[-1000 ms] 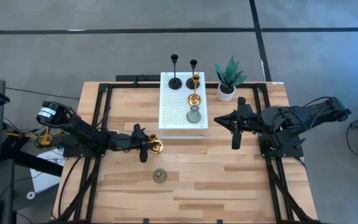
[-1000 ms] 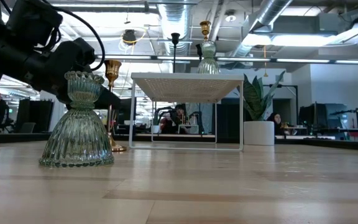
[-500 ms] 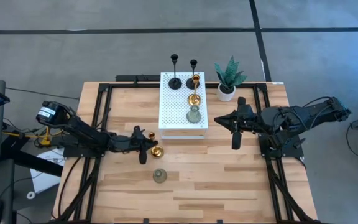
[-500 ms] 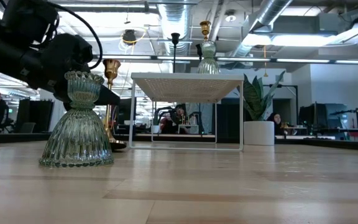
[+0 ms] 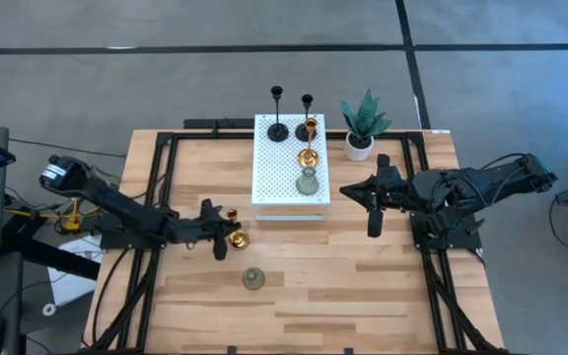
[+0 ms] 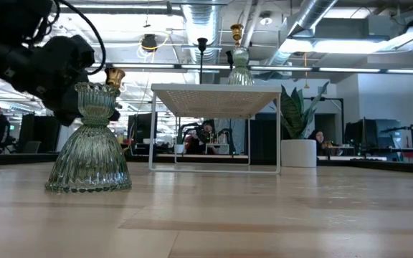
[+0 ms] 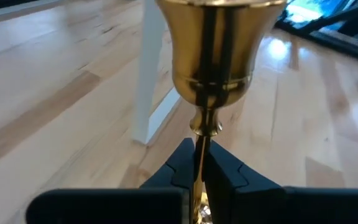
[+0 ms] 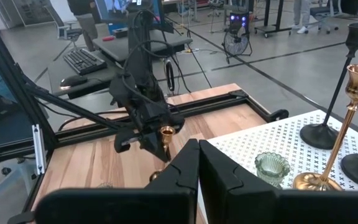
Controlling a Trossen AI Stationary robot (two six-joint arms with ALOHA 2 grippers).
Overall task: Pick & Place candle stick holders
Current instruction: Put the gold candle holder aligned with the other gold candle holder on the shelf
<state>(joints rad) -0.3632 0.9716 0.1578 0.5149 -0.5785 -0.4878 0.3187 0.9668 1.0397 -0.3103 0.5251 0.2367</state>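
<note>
My left gripper (image 5: 223, 229) is shut on a gold candle stick holder (image 5: 235, 238) left of the white perforated stand (image 5: 269, 187); its cup shows in the low view (image 6: 115, 75). On the stand are two slim black holders (image 5: 278, 126) (image 5: 307, 120), a gold one (image 5: 310, 148) and a grey-green one (image 5: 307, 181), each on its round base. Another grey-green holder (image 5: 253, 279) stands on the table nearer the front. My right gripper (image 5: 370, 209) is shut and empty to the right of the stand. My left gripper pinches the gold holder's thin stem (image 7: 199, 142) just below the cup (image 7: 213, 43) between its two fingers. The fingers come level from the table's left and lie across the stem. The holder stands about upright. The grey-green holder hides its base in the low view.
A green plant in a white pot (image 5: 362, 126) stands at the stand's far right corner. Black frame rails (image 5: 156, 187) run along the table's left and right sides. Bare wood lies toward the near edge (image 5: 363, 296).
My left gripper has drawn back toward the table's left edge and slightly toward the near edge, away from the white stand, carrying the gold holder with it. The holder has stayed about upright in the hold.
</note>
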